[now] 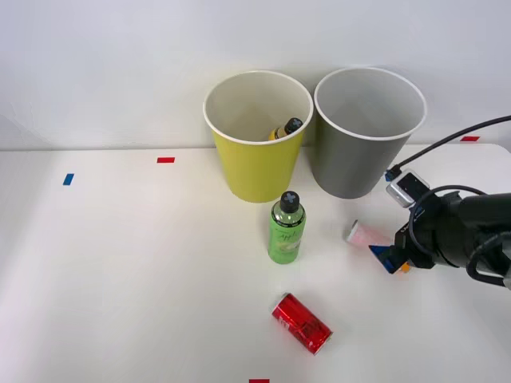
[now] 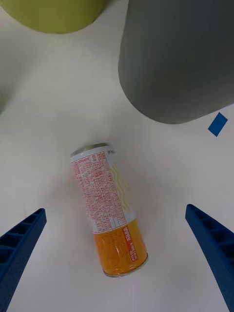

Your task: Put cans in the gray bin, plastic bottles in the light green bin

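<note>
The pale pink drink can with an orange end (image 2: 108, 209) lies on its side on the white bench (image 1: 144, 271), just in front of the round tapering gray plastic bin (image 1: 363, 152) and a little toward the robot's right of it. In the wrist view its long axis runs slightly askew to the line of approach, silver top pointing toward the gray bin, orange end nearest the camera. The right gripper (image 1: 393, 259) hangs well above it, and its ribbed blue fingers (image 2: 22, 239) stand wide apart with nothing between them yet, one on each flank of the can, so closing once lowered would likely pinch it across its width; a slight wrist turn may square the grip. Beyond it, the bright green plastic bottle with a black screw cap (image 1: 287, 229) stands upright before the yellow-green plastic bin (image 1: 255, 159), which already holds a yellowish black-capped bottle (image 1: 285, 128) leaning against its inner wall. A shiny red can (image 1: 302, 322) lies on its side nearer the robot, well apart from both bins.
</note>
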